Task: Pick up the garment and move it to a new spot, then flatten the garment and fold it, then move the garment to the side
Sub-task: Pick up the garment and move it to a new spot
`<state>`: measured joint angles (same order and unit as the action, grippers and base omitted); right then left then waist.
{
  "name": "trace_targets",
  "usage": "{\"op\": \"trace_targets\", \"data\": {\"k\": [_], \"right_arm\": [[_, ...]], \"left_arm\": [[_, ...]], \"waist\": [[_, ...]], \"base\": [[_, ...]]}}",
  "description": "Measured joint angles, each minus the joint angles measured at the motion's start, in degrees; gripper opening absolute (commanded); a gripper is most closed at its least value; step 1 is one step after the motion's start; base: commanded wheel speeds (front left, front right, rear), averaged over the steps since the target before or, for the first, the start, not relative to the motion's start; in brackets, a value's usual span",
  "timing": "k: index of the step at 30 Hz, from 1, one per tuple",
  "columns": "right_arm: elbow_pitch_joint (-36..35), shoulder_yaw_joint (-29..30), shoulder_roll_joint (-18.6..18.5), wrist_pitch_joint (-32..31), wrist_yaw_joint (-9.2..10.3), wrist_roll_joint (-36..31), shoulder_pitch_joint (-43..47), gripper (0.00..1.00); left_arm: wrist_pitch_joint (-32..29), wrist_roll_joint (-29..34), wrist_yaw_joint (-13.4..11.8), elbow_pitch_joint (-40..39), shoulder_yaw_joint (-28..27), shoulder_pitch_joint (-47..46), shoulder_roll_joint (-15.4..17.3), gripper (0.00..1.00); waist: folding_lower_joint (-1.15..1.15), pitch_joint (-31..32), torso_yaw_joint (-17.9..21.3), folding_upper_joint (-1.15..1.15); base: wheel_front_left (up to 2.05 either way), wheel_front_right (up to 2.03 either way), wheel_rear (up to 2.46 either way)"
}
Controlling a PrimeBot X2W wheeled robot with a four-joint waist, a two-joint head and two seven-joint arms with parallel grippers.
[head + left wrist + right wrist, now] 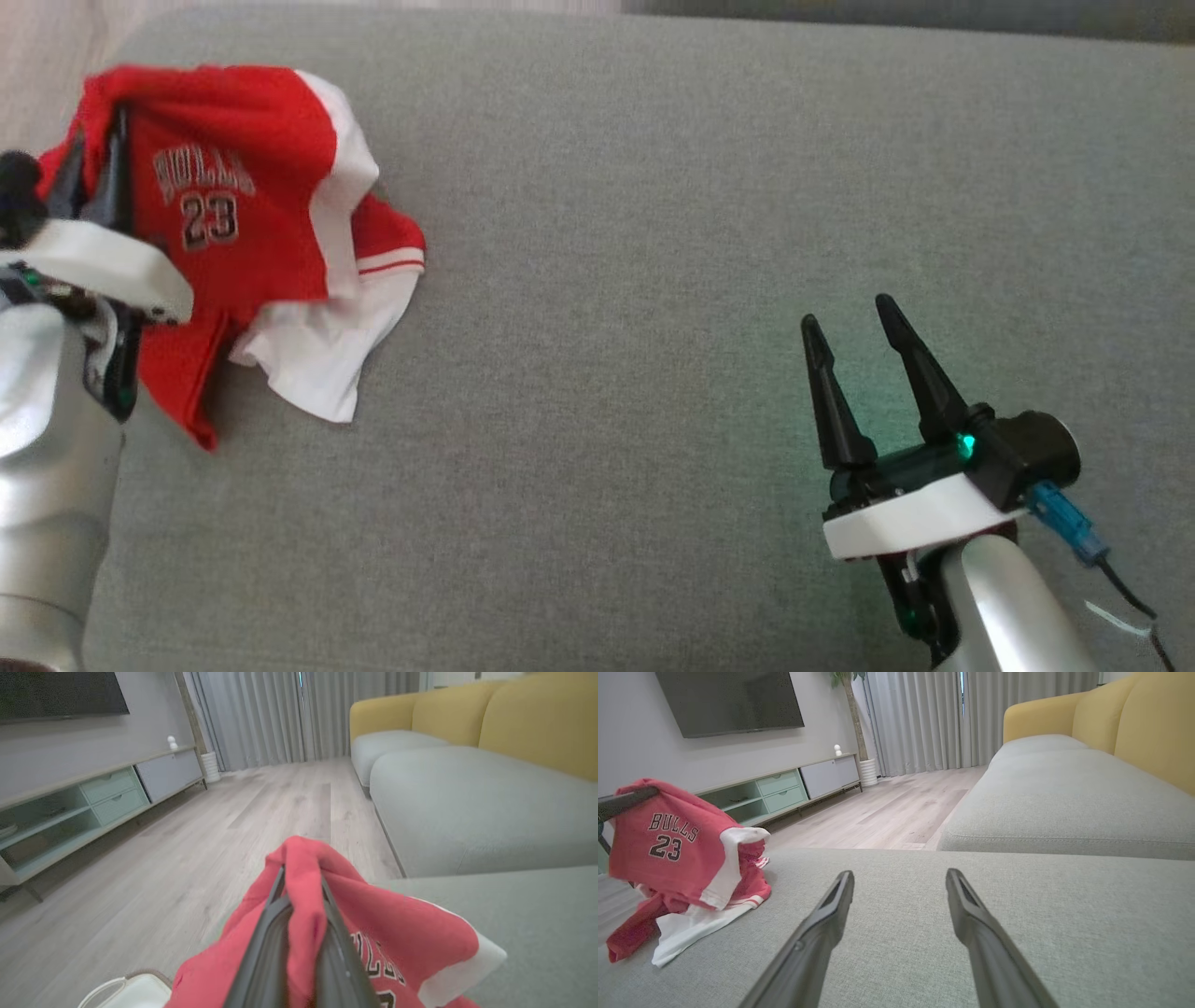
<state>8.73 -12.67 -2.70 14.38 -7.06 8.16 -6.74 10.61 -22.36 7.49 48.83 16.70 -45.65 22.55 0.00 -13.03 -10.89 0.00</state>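
At upper left, the red garment (243,215) was pinched by the left gripper (98,140); the right gripper (845,313) was seen spread at lower right.

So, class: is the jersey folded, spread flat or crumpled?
Crumpled: the jersey hangs bunched from the shut left gripper, lower part heaped on the cushion.

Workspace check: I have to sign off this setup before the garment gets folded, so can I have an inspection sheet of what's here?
Surface: grey fabric cushion, smooth.
Job's things: red and white garment, crumpled at the cushion's left end, one part lifted.
Clutter: nothing seen.
Grippers: left gripper shut on the garment; right gripper open, empty, over the cushion.
Cables: blue plug and dark cable at the right wrist.
Surroundings: wooden floor, TV cabinet, curtains, yellow backrest.
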Motion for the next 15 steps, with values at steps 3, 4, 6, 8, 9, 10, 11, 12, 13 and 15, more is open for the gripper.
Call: {"op": "trace_targets", "data": {"k": [3,4,6,8,9,10,11,12,13,15], "right_arm": [[0.4,-0.2,0.0,0.0,0.00,0.6,0.4,1.00],[0.5,-0.3,0.0,0.0,0.00,0.9,0.6,1.00],[0.8,-0.4,0.0,0.0,0.00,1.4,0.7,1.00],[0.9,-0.4,0.0,0.0,0.00,2.0,0.8,1.00],[0.9,-0.4,0.0,0.0,0.00,2.2,1.0,1.00],[0.9,-0.3,0.0,0.0,0.00,2.6,1.5,1.00],[1.0,-0.1,0.0,0.0,0.00,3.1,2.0,1.00],[1.0,0.0,0.0,0.0,0.00,3.7,2.4,1.00],[1.1,0.0,0.0,0.0,0.00,3.8,2.7,1.00],[1.1,0.0,0.0,0.0,0.00,3.9,2.8,1.00]], "left_arm": [[1.7,-0.1,0.0,-2.8,-0.2,-0.2,0.2,0.00],[2.1,-0.1,-0.1,-3.9,-0.3,-0.2,0.3,0.00],[2.4,-0.3,-0.5,-7.0,-1.0,-0.2,0.5,0.00],[2.7,-0.4,-1.2,-10.7,-1.7,0.0,0.8,0.00],[3.0,-0.3,-1.6,-12.7,-1.7,0.2,1.0,0.00],[3.1,-0.3,-1.8,-14.6,-1.6,0.5,1.0,0.00],[3.1,-0.3,-2.0,-16.3,-1.4,0.8,1.0,0.00],[2.8,-0.2,-2.0,-18.1,-1.1,1.3,1.0,0.00],[2.1,-0.3,-2.1,-19.7,-0.6,1.9,0.9,0.00],[0.6,-0.4,-2.5,-22.7,0.0,3.4,0.5,0.00]], "waist": [[0.00,1.6,-0.1,0.00],[0.00,2.3,-0.1,0.00],[-0.01,3.5,-0.1,0.00],[-0.01,4.7,-0.2,0.00],[-0.01,5.2,-0.2,0.00],[-0.01,5.8,-0.2,0.00],[-0.01,6.2,-0.2,0.00],[-0.01,6.5,-0.1,0.00],[-0.01,6.8,0.1,0.00],[-0.01,7.0,0.6,0.00]], "base": [[0.00,0.00,0.00],[0.00,0.00,0.00],[0.00,0.00,0.00],[0.00,0.00,0.00],[0.00,0.00,0.00],[0.00,0.00,0.00],[0.00,0.00,0.00],[0.00,0.00,0.00],[0.00,0.00,0.00],[0.00,0.00,0.00]]}}
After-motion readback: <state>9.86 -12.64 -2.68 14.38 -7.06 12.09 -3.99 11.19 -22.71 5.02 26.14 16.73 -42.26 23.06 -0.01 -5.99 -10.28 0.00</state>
